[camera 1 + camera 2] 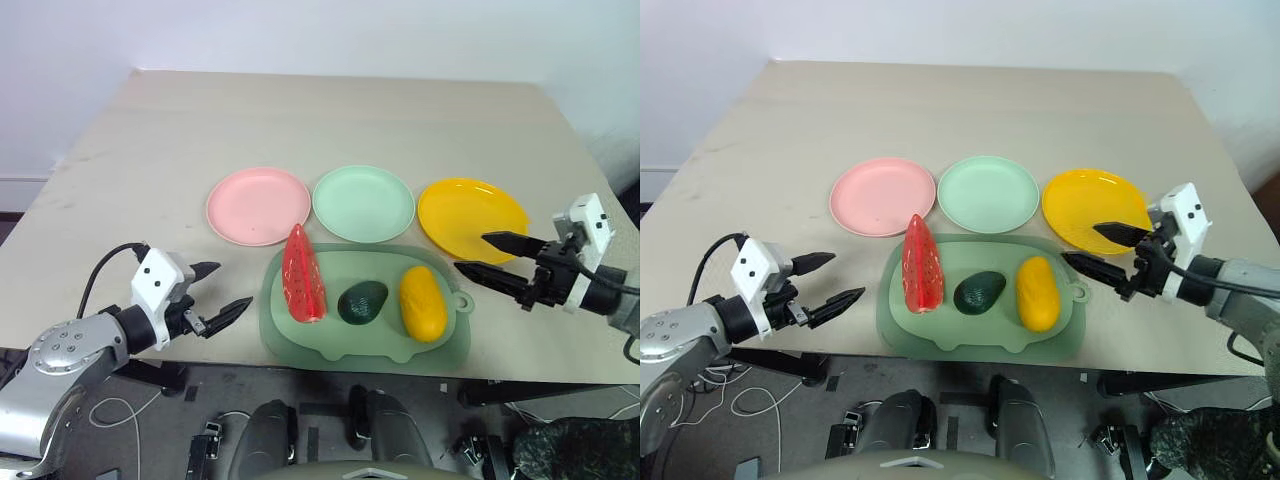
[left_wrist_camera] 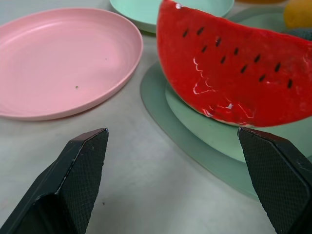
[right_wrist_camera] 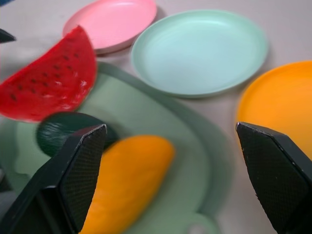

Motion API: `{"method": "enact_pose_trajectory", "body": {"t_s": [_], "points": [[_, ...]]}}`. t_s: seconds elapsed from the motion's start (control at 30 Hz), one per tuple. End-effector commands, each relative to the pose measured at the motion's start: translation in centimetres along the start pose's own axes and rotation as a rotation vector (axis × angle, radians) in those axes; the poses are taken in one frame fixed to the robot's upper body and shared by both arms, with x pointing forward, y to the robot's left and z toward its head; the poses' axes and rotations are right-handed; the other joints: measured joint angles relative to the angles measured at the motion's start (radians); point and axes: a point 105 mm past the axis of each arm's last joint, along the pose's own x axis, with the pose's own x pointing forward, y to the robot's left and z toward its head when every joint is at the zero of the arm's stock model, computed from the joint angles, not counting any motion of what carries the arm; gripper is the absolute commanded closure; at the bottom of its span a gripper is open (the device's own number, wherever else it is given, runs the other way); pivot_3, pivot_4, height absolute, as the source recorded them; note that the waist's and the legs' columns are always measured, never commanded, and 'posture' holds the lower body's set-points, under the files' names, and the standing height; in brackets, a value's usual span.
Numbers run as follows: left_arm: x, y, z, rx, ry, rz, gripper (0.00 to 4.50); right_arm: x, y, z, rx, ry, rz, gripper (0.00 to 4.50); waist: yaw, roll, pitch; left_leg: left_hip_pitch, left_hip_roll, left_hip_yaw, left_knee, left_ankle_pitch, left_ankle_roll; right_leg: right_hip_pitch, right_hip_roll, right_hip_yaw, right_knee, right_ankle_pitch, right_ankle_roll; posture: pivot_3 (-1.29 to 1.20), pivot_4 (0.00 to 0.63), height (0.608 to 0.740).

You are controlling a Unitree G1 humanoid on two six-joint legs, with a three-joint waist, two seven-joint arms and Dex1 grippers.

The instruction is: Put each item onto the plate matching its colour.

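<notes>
Currently | left gripper spread, empty | right gripper spread, empty | watermelon slice, avocado, yellow fruit on tray

A pale beige table carries three round plates in a row: a pink plate on the left, a mint green plate in the middle, a yellow plate on the right. Just in front of them, at the near edge, lies a rounded dull-green tray, touching the middle plate's rim.
</notes>
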Motion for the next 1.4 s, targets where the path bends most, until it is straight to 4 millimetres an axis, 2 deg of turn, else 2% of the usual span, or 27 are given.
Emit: {"method": "enact_pose_trajectory", "body": {"t_s": [0.03,0.27,0.57,0.87,1.13,1.23,1.27,1.33,1.4], "points": [[0.2,0.3,0.9,0.025,-0.032,-0.011,0.05,-0.2,2.1,0.6,-0.004,0.017,0.006,0.0,0.0,0.0,0.0,0.0,0.0,0.0,0.0,0.0,0.0,0.0,0.0,0.0,0.0,0.0,0.0,0.0,0.15,0.74],[0.4,-0.3,0.6,0.005,-0.026,-0.058,0.05,1.3,3.2,-0.8,0.007,0.13,-0.097,0.0,-0.002,0.0,0.0,0.0,0.0,0.0,0.0,0.0,0.0,-0.001,0.0,0.0,0.0,0.0,0.0,0.0,0.15,0.74],[0.5,-0.2,0.4,-0.004,-0.034,-0.043,0.05,2.7,3.9,-1.7,0.11,0.187,-0.093,0.0,-0.002,0.0,0.0,-0.001,0.0,0.0,0.0,0.0,0.0,-0.001,0.0,0.0,-0.001,0.0,0.0,0.0,0.15,0.74],[0.5,-0.2,0.6,-0.004,-0.053,-0.012,0.05,5.0,2.8,-3.7,0.137,0.286,-0.152,0.0,-0.002,0.0,0.0,-0.001,0.0,0.0,0.0,0.0,0.0,-0.001,0.0,0.0,-0.001,0.0,0.0,0.0,0.15,0.74],[0.3,-0.1,0.7,-0.001,-0.058,0.013,0.05,6.0,2.4,-4.9,0.066,0.344,-0.177,0.0,-0.001,0.0,0.0,-0.001,0.0,0.0,0.0,0.0,0.0,-0.001,0.0,0.0,-0.001,0.0,0.0,0.0,0.15,0.74],[0.2,0.1,0.8,0.001,-0.059,0.02,0.0,5.9,2.3,-4.5,0.042,0.329,-0.17,0.54,-0.002,0.0,0.0,-0.001,0.0,0.0,0.0,0.0,0.0,-0.001,0.0,0.0,-0.001,0.0,0.0,0.0,0.15,0.74],[0.1,0.2,0.8,0.002,-0.059,0.022,0.0,5.9,2.4,-4.3,0.036,0.319,-0.157,0.94,-0.002,0.0,0.0,-0.001,0.0,0.0,0.0,0.0,0.0,-0.001,0.0,0.0,-0.001,0.0,0.0,0.0,0.15,0.74],[0.0,0.3,0.9,0.004,-0.061,0.028,0.0,5.5,1.9,-2.7,-0.003,0.264,-0.15,1.38,-0.002,0.0,0.0,-0.001,0.0,0.0,0.0,0.0,0.0,-0.002,0.0,0.0,-0.001,0.0,0.0,0.0,0.15,0.74],[-0.1,0.4,1.3,-0.002,-0.081,0.041,0.0,5.2,0.8,-0.3,-0.03,0.186,-0.169,1.38,-0.002,0.0,0.0,-0.002,0.0,0.0,0.0,0.0,0.0,-0.002,0.0,0.0,-0.001,0.0,0.0,0.0,0.15,0.74]]}}
